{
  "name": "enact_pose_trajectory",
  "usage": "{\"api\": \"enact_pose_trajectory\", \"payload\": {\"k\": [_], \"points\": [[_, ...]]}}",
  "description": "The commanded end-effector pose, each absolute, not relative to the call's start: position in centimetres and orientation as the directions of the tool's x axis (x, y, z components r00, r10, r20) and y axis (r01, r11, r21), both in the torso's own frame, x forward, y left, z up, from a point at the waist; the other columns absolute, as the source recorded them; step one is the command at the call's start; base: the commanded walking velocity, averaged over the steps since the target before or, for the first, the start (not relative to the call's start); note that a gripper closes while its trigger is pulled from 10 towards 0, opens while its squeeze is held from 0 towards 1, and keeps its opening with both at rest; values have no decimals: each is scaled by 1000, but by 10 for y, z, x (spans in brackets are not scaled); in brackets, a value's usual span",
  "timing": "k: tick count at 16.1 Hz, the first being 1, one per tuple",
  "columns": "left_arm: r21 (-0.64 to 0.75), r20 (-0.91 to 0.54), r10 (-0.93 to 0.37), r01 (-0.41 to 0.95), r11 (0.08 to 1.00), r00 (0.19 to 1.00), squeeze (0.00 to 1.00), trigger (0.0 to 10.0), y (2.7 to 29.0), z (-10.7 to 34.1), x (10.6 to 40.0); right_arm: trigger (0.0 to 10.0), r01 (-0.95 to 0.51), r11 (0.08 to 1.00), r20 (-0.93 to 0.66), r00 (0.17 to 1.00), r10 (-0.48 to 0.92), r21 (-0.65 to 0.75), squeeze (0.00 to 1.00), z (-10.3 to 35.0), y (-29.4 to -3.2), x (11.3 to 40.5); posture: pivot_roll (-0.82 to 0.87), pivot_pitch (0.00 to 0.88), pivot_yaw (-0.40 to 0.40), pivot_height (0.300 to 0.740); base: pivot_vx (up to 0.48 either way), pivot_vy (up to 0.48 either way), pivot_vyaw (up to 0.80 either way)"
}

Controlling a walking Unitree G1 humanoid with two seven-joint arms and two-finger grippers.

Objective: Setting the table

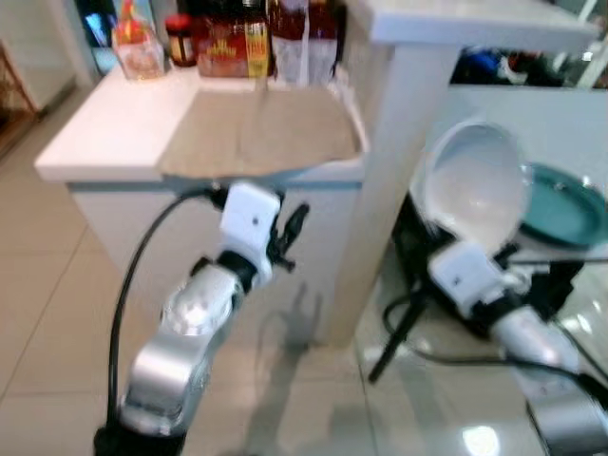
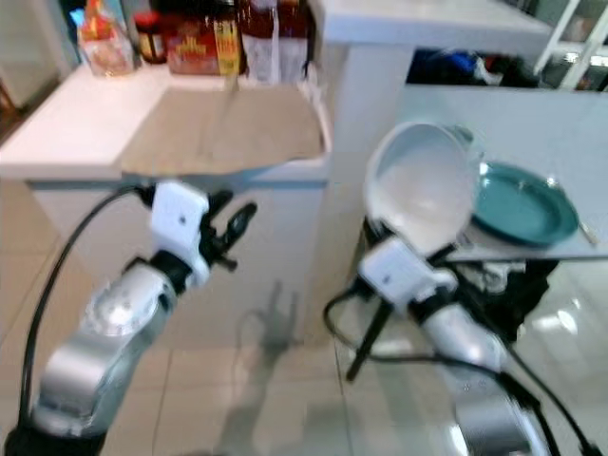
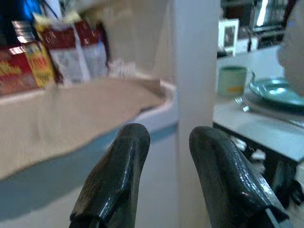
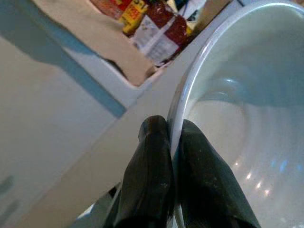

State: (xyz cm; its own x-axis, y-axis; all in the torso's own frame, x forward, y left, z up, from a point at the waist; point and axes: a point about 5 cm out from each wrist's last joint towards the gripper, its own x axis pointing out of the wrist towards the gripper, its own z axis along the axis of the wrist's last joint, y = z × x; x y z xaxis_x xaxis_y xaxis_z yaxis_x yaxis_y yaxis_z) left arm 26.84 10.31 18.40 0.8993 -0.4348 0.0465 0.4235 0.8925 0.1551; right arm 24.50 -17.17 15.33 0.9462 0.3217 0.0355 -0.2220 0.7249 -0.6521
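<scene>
The right gripper [image 4: 173, 142] pinches the white bowl's [image 1: 480, 185] rim, seemingly just left of the teal plate [image 1: 568, 204], while the left gripper [image 3: 166, 147] hangs parted, empty

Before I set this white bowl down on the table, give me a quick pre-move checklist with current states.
1. Grip on the white bowl: ok. The right gripper is pinched shut on its rim.
2. Bowl attitude: not ok. It is tipped up on edge with its opening facing the camera, so level it first.
3. Landing spot: cannot tell. The teal plate already sits on the table, with a fork and a green cup beside it.
4. Left gripper: ok. It is open, holds nothing, and hangs in front of the white counter, away from the table.
5. Bowl contents: ok. It looks empty.
</scene>
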Motion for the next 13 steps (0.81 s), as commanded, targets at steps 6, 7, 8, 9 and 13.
{"api": "enact_pose_trajectory", "payload": {"k": [6,7,8,9,13], "points": [[164,33,-435,425,890,900,0,10000,103,182,272,10000,-178,711,49,957,286,-681,0,160,-181,249,34,16,-13,740,0,-480,800],[164,34,-437,427,889,899,0,10000,103,182,273,10000,-178,707,47,957,286,-685,0,161,-182,250,33,15,-13,740,0,-480,800],[165,37,-439,428,889,898,0,10000,102,183,274,10000,-180,700,44,956,289,-691,0,163,-183,251,31,14,-12,740,0,-480,800],[165,37,-439,428,889,898,0,10000,102,183,274,10000,-180,697,44,956,291,-694,0,163,-183,252,31,13,-12,740,0,-480,800],[166,45,-441,429,888,896,0,10000,101,184,276,10000,-194,688,49,947,317,-699,0,171,-186,256,31,9,-19,740,0,-480,400]]}}
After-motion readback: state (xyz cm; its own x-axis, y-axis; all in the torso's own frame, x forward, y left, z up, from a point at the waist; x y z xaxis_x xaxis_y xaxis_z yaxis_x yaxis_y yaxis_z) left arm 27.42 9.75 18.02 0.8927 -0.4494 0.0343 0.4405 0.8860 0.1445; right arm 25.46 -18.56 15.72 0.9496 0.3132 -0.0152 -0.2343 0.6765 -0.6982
